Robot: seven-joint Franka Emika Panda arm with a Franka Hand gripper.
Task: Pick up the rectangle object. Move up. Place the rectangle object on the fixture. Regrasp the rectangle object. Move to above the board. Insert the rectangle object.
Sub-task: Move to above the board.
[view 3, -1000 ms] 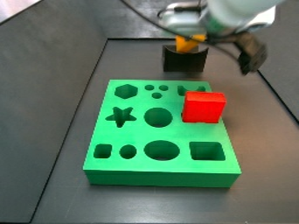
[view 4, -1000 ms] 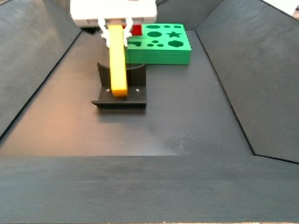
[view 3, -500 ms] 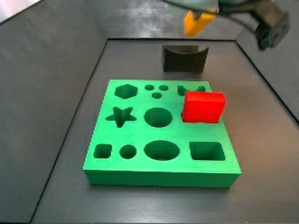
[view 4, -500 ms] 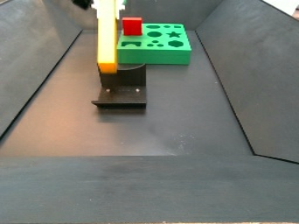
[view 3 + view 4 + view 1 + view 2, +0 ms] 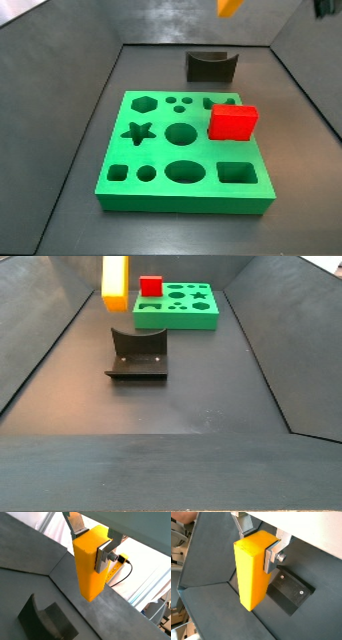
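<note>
Wrist views: gripper clamps rectangle object; side views crop gripper.

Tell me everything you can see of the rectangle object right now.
The rectangle object is a plain, smooth orange-yellow block, long and square-ended, looking like plastic. It hangs tilted in the air, clamped near its top between the gripper's silver fingers, which press on opposite faces; both wrist views show this. Nothing else touches it. It is lifted clear of the dark fixture below; in a side view only its lower part shows, and only a corner in another.
</note>
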